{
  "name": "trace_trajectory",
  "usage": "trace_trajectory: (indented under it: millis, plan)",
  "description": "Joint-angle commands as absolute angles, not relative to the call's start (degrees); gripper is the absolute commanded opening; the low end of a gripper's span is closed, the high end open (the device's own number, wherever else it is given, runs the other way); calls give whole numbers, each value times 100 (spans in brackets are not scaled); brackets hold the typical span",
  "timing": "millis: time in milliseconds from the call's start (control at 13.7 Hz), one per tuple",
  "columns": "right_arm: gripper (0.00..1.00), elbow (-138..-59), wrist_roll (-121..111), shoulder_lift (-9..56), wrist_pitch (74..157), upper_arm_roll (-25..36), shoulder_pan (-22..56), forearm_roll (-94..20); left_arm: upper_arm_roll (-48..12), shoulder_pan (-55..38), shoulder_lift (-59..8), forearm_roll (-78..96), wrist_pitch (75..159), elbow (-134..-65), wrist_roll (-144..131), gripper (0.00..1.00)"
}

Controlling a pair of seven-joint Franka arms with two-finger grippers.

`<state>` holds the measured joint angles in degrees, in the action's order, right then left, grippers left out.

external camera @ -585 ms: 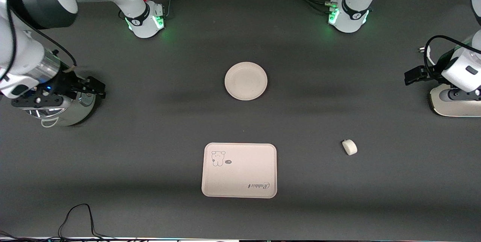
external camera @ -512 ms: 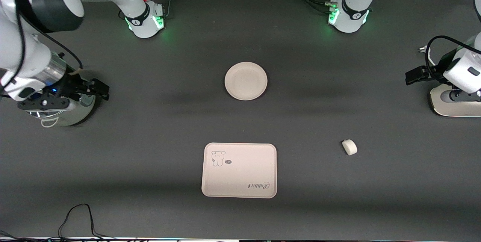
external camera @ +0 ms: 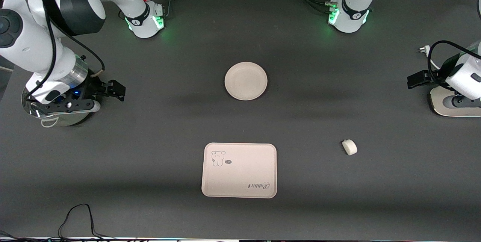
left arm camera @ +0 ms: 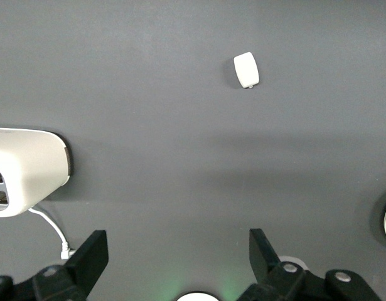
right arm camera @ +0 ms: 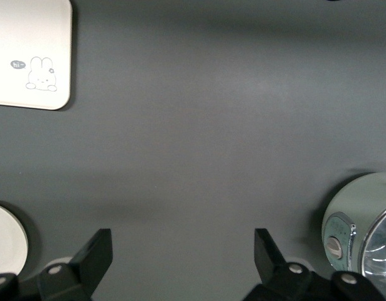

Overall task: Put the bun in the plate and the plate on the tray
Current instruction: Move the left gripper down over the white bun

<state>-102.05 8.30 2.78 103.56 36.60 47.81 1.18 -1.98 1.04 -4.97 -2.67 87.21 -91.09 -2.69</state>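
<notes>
Front: we see right gripper (external camera: 119,91) shifted toward bench middle since earlier frame, fingers spread, empty; left gripper (external camera: 413,80) spread, barely moved. Round matte plate (external camera: 246,80), flat tray (external camera: 239,170), smooth bun (external camera: 349,147) lie apart on bench (external camera: 169,129). Wrist views: both grippers spread, empty.

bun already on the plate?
No: in the front view the bun lies on the bare table toward the left arm's end, apart from the empty plate.
</notes>
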Motion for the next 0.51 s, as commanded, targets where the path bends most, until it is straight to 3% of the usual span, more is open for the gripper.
trace_trajectory:
  millis: [0,439]
  plan:
    - [100,-10160,1046,281,10371,3630,4825,246,-220,97,-720,-378,8587,-8842,-246,100]
    - [100,-10195,1063,246,10354,3647,4808,255,-229,-26,-1475,-483,8569,-7973,-342,100]
